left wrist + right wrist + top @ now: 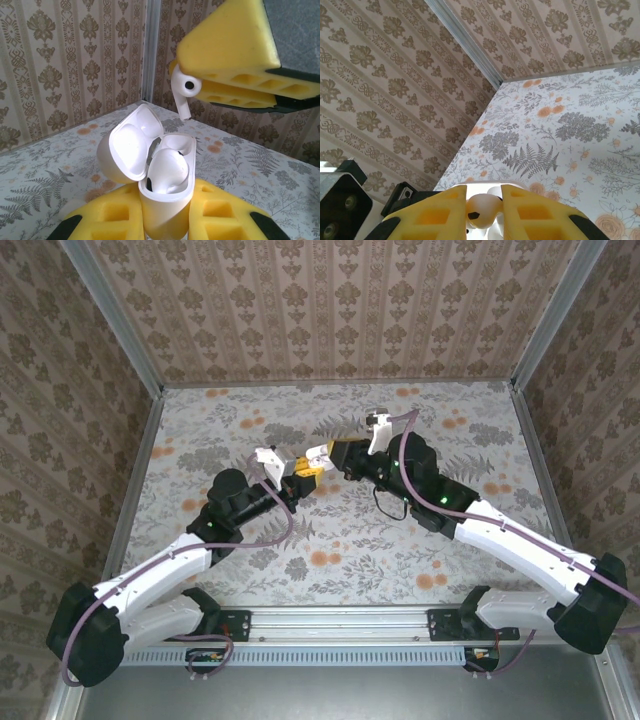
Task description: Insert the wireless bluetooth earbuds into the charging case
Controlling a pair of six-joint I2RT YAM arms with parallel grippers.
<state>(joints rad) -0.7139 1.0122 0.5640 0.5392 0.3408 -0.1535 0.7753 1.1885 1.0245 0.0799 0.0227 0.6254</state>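
The white charging case (165,200) is held upright above the table, lid (131,145) swung open to the left, with my left gripper (165,207) shut on its body between yellow foam fingers (220,212). One earbud (169,171) sits in the case's near slot; the far slot (181,145) is bare. A second earbud (185,89) hangs stem-down just above the open case, pinched in my right gripper (184,75). In the right wrist view that earbud (482,211) is between the yellow fingers of my right gripper (483,202), the case (492,189) right behind. Both grippers, left (300,475) and right (335,458), meet mid-table.
A floral tabletop (340,540) is boxed in by patterned walls with a metal corner post (151,50). A black cable (385,502) loops by the right arm. A metal rail (340,620) runs along the near edge between the arm bases.
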